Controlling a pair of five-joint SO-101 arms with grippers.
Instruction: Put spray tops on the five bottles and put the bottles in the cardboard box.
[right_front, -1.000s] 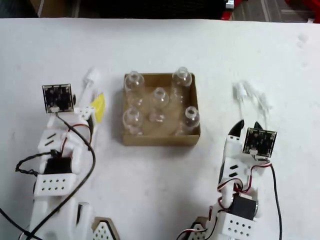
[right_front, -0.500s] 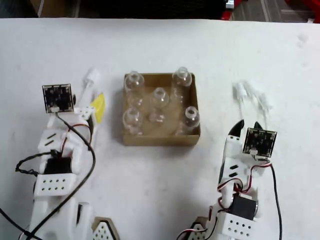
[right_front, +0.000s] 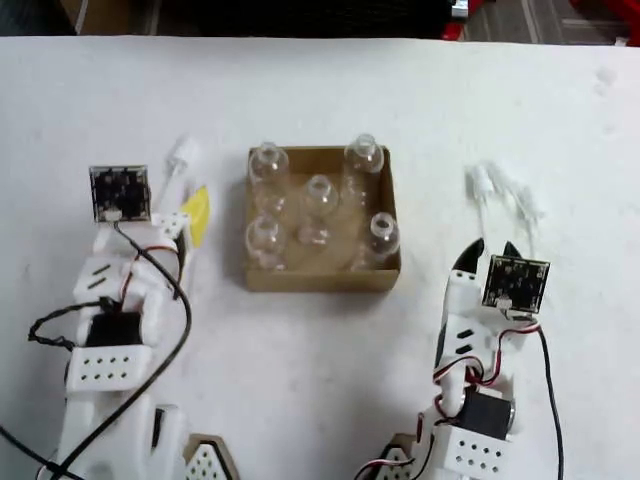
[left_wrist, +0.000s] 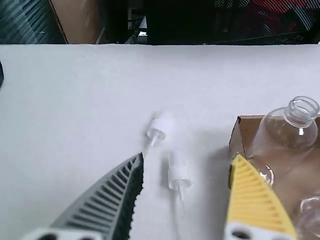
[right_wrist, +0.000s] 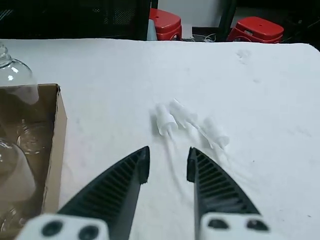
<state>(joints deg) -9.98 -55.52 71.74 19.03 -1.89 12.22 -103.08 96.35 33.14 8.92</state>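
Five clear bottles stand uncapped in the cardboard box at the table's middle; one is the bottle at the box's centre. In the left wrist view my left gripper is open, low over the table, with two white spray tops lying between and just beyond its grey and yellow fingers; the box corner and a bottle sit beside the yellow finger. My right gripper is open with a narrow gap and holds nothing. Three spray tops lie just ahead of it.
The white table stretches wide behind the box. The right-hand spray tops lie right of the box, and the left-hand spray top lies left of it. Red stools and dark furniture stand beyond the far edge.
Both wrists have shifted by a very small amount; the bottles, box and spray tops have not moved.
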